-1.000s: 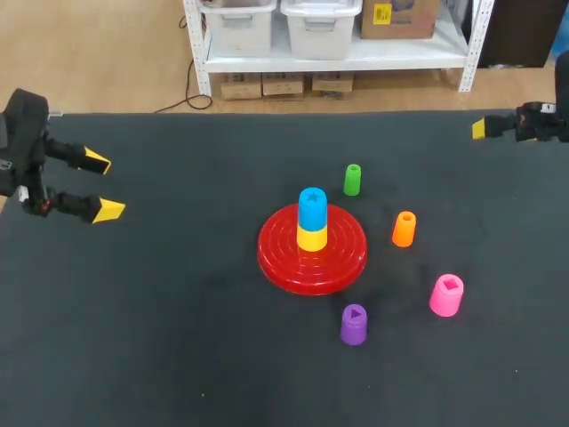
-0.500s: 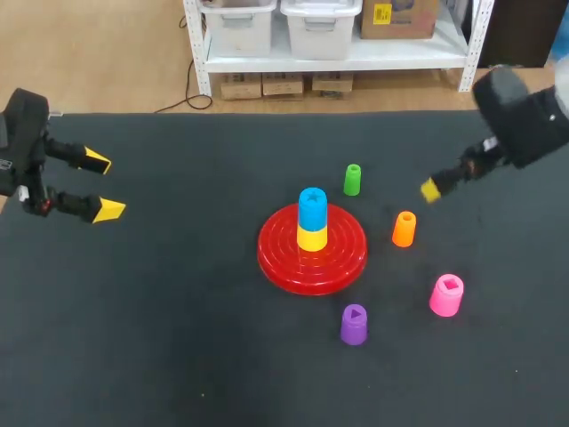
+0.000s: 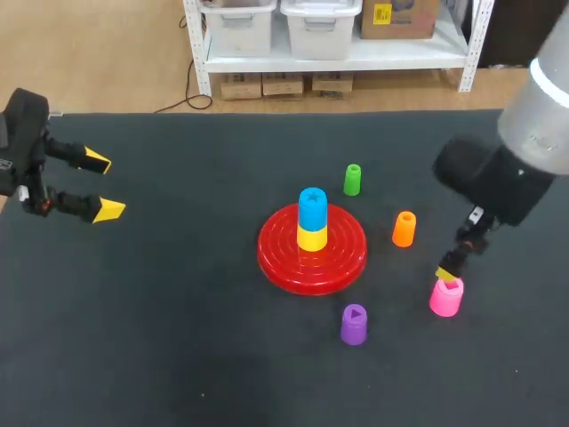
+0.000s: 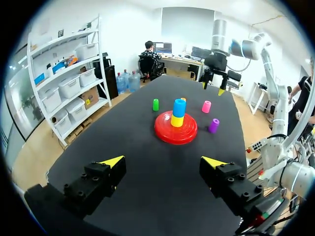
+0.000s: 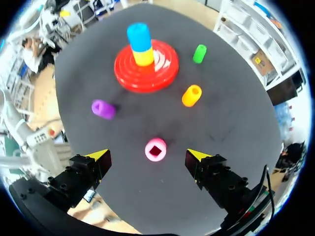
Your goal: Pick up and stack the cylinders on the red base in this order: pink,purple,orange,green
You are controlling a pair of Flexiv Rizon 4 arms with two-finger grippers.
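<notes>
The pink plastic cylinder [image 3: 445, 297] stands upright, long axis vertical, hollow top up, toward the bench's right edge. The right jaws hang wide open above it, one finger either side, gripping nothing; the left jaws gape empty by the left edge.

— Where does the left arm [image 3: 22, 142] sit?
— At the left edge of the bench [image 3: 178, 356], well above it and tilted downward. The left gripper [image 3: 102, 186] points inward across the surface, its two yellow tips wide apart with nothing between them.
— And the right arm [image 3: 524, 151]?
— It comes in from the right side, dark wrist bent downward. The right gripper [image 3: 447, 274] points down at the bench; its own wrist view shows both yellow tips spread wide, gripping nothing.
</notes>
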